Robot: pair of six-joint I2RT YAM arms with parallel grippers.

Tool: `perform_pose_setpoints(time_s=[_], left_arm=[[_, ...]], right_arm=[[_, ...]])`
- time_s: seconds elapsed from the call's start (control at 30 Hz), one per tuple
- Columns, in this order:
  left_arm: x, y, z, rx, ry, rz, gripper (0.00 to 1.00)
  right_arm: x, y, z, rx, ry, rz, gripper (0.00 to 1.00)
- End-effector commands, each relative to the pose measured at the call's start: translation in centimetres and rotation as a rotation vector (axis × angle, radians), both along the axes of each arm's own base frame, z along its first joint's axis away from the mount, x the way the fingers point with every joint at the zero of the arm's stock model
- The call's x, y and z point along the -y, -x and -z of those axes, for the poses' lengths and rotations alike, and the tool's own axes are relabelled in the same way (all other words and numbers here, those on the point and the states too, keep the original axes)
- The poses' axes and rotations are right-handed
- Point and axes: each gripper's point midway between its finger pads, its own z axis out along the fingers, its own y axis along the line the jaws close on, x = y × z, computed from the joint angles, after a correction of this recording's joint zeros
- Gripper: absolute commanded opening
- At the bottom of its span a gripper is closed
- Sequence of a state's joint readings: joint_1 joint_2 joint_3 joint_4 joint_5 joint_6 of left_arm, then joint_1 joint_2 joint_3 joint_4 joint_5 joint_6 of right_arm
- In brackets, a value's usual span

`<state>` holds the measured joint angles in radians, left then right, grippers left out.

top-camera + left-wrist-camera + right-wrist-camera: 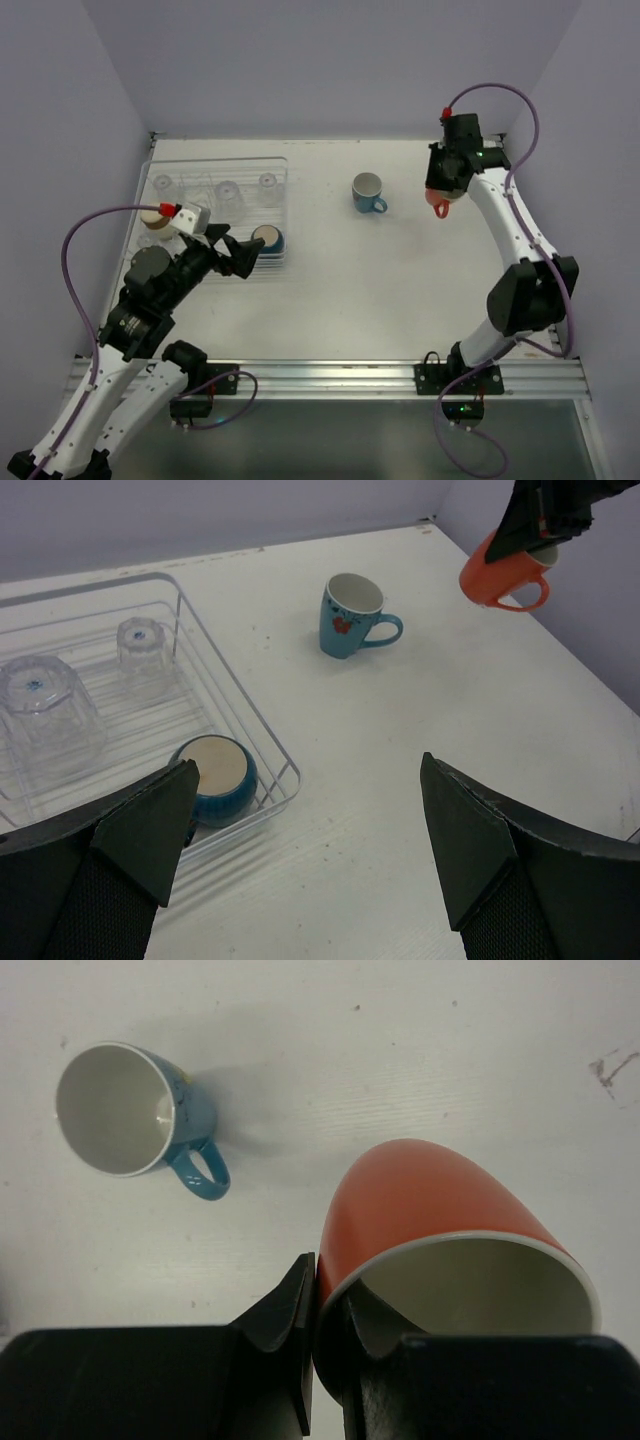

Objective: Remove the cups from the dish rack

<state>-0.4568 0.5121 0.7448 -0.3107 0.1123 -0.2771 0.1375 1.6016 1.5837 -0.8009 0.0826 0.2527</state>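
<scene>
My right gripper (442, 190) is shut on the rim of the orange mug (430, 1210), one finger inside and one outside, and holds it above the table at the far right; the mug also shows in the top view (441, 205) and the left wrist view (500, 572). The light-blue mug (368, 193) stands upright on the table, also in the left wrist view (350, 615) and the right wrist view (135, 1110). My left gripper (243, 256) is open and empty above the right end of the dish rack (280, 170). A dark-blue cup (215, 778) sits in the rack's near right corner. Clear cups (45, 710) stand upside down in the rack.
A tan cup (152, 217) sits at the rack's left side, partly behind my left wrist. Purple walls close in the table on the left, back and right.
</scene>
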Motion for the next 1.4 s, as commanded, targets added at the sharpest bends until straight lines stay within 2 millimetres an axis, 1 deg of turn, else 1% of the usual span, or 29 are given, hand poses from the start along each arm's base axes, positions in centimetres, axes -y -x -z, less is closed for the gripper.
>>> perform_pose_setpoints(time_s=[0.0, 0.03, 0.07, 0.13, 0.17, 0.23, 0.27, 0.3, 0.33, 0.37, 0.4, 0.43, 0.47, 0.5, 0.57, 0.63, 0.7, 0.9, 0.93, 0.97, 1.03, 1.07, 1.1, 1.17, 1.2, 1.23, 1.27, 1.3, 1.37], left_arm=[[-0.5, -0.4, 0.3, 0.017, -0.028, -0.034, 1.00], [-0.5, -0.4, 0.3, 0.015, -0.031, -0.034, 1.00], [-0.4, -0.4, 0.5, 0.011, -0.033, -0.030, 1.00], [-0.4, -0.5, 0.6, 0.005, -0.036, -0.031, 1.00], [-0.3, -0.6, 0.7, 0.002, -0.037, -0.031, 1.00], [-0.3, -0.8, 0.9, -0.007, -0.042, -0.034, 1.00], [-0.3, -0.9, 1.1, -0.014, -0.046, -0.035, 1.00], [-0.3, -1.0, 1.2, -0.016, -0.049, -0.038, 1.00], [-0.3, -1.0, 1.3, -0.020, -0.051, -0.038, 1.00], [-0.2, -1.1, 1.5, -0.026, -0.055, -0.036, 1.00], [-0.2, -1.2, 1.6, -0.031, -0.057, -0.038, 1.00], [-0.3, -1.3, 1.7, -0.032, -0.058, -0.041, 1.00], [-0.2, -1.3, 1.7, -0.035, -0.059, -0.041, 1.00], [-0.3, -1.4, 1.9, -0.040, -0.062, -0.044, 1.00], [-0.3, -1.6, 2.0, -0.044, -0.062, -0.047, 1.00], [-0.4, -1.7, 2.1, -0.050, -0.063, -0.052, 1.00], [-0.4, -1.9, 2.2, -0.055, -0.064, -0.053, 1.00], [-0.5, -2.2, 2.6, -0.068, -0.069, -0.061, 1.00], [-0.5, -2.3, 2.6, -0.069, -0.071, -0.061, 1.00], [-0.5, -2.4, 2.8, -0.074, -0.074, -0.065, 1.00], [-0.8, -2.6, 2.7, -0.075, -0.073, -0.077, 1.00], [-0.8, -2.9, 2.9, -0.084, -0.075, -0.084, 1.00], [-0.8, -3.0, 2.9, -0.087, -0.074, -0.085, 1.00], [-0.8, -3.5, 3.0, -0.100, -0.075, -0.093, 1.00], [-0.8, -3.6, 3.1, -0.108, -0.069, -0.092, 1.00], [-0.5, -3.8, 2.6, -0.101, -0.061, -0.084, 1.00], [-0.3, -4.1, 2.9, -0.117, -0.063, -0.079, 1.00], [-0.1, -4.3, 2.8, -0.124, -0.061, -0.075, 1.00], [-0.2, -5.1, 2.9, -0.145, -0.067, -0.089, 1.00]], right_arm=[[-1.0, -3.2, -1.3, 0.067, 0.003, -0.057, 0.00], [-1.4, -3.7, -0.8, 0.055, -0.009, -0.070, 0.00], [-1.8, -4.8, 0.5, 0.027, -0.013, -0.079, 0.00], [-2.6, -5.7, 1.9, -0.007, -0.002, -0.098, 0.00], [-2.8, -6.7, 3.3, -0.035, 0.004, -0.103, 0.00], [-3.3, -7.4, 4.7, -0.059, 0.012, -0.114, 0.00], [-3.6, -7.9, 5.0, -0.060, 0.011, -0.120, 0.00], [-4.1, -8.4, 6.2, -0.073, 0.011, -0.131, 0.00], [-4.3, -8.8, 6.5, -0.075, 0.011, -0.139, 0.00], [-4.6, -9.3, 6.3, -0.064, 0.006, -0.145, 0.00], [-5.0, -9.6, 7.5, -0.088, 0.007, -0.154, 0.00], [-5.1, -9.9, 7.7, -0.093, 0.006, -0.159, 0.00], [-5.2, -10.5, 7.4, -0.081, 0.007, -0.159, 0.00], [-5.4, -10.6, 8.5, -0.111, 0.012, -0.165, 0.00], [-5.6, -11.1, 8.6, -0.110, 0.011, -0.171, 0.00], [-5.8, -11.2, 9.5, -0.126, 0.014, -0.175, 0.00], [-6.1, -11.3, 9.9, -0.126, 0.015, -0.179, 0.00], [-6.7, -10.9, 11.6, -0.167, 0.027, -0.196, 0.00], [-6.6, -11.0, 11.6, -0.165, 0.028, -0.193, 0.00], [-6.6, -11.0, 11.2, -0.156, 0.028, -0.190, 0.05], [-6.8, -11.2, 10.1, -0.127, 0.025, -0.189, 0.20], [-6.9, -11.3, 8.8, -0.098, 0.019, -0.189, 0.35], [-7.1, -11.4, 7.9, -0.079, 0.010, -0.189, 0.43], [-7.6, -11.5, 6.2, -0.041, -0.012, -0.194, 0.53], [-8.1, -11.4, 4.6, -0.005, -0.043, -0.207, 0.60], [-8.3, -11.4, 4.0, 0.008, -0.056, -0.213, 0.60], [-8.6, -11.2, 3.3, 0.021, -0.075, -0.224, 0.61], [-8.8, -11.1, 2.0, 0.050, -0.089, -0.227, 0.64], [-9.2, -10.5, 1.2, 0.063, -0.116, -0.239, 0.67]])
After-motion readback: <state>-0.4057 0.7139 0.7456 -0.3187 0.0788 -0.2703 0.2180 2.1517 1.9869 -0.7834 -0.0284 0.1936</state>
